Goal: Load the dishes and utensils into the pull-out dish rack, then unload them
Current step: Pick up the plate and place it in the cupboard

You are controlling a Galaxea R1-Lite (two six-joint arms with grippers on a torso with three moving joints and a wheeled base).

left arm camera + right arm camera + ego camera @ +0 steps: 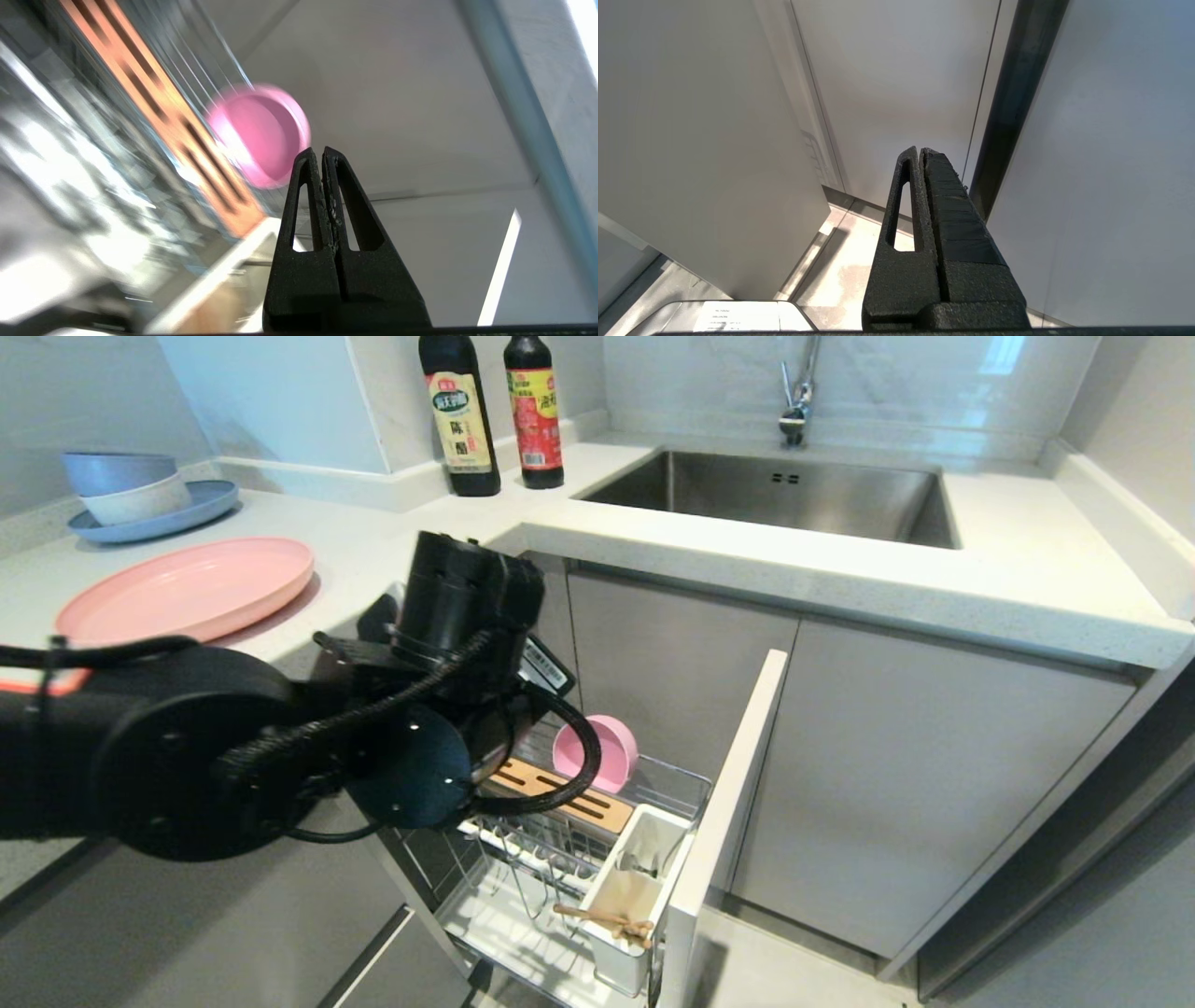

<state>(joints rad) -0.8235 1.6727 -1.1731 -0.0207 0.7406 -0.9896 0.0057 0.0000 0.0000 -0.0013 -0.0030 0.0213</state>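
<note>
Bowl (597, 753), small, matte pink, on edge in rack (560, 896)

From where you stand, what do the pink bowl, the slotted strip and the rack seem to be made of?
The pink bowl looks like matte plastic or a similar composite: even colour, no gloss. The slotted strip looks like bamboo or light wood: tan, with dark cut slots. The rack looks like chromed steel wire: thin, bright, reflective rods. Its utensil cup seems to be white plastic.
</note>
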